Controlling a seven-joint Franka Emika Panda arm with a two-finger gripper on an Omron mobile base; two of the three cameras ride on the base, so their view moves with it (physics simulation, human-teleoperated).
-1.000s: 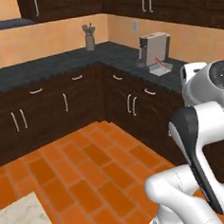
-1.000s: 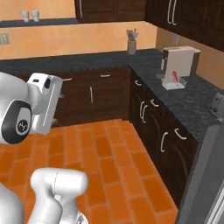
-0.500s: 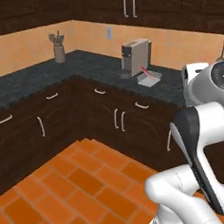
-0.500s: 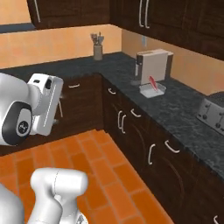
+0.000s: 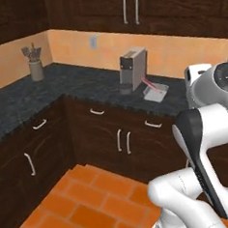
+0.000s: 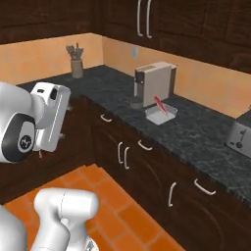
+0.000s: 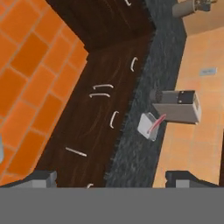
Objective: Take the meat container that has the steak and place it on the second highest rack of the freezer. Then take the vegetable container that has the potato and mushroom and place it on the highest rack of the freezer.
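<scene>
A small light-grey tub (image 5: 156,93) (image 6: 158,115) (image 7: 146,125) sits on the dark counter (image 6: 196,132) beside the coffee machine. A thin red steak (image 5: 151,84) (image 6: 161,105) (image 7: 157,123) leans up out of it. My gripper (image 7: 113,178) is open, its two dark fingertips (image 7: 40,177) wide apart with nothing between them. It hangs high over the floor, well away from the tub. The vegetable container, potato, mushroom and freezer with its racks are out of view.
A grey coffee machine (image 5: 132,68) (image 6: 154,83) (image 7: 177,105) stands against the orange wall. A utensil holder (image 5: 34,66) (image 6: 77,63) sits in the corner, and a toaster (image 6: 240,135) at the right. Dark cabinets (image 5: 123,139) line an orange tiled floor (image 5: 89,205).
The whole scene has shifted as the base drives and turns. The counter with the coffee machine and tub now sits nearer and more central. The arm keeps its pose.
</scene>
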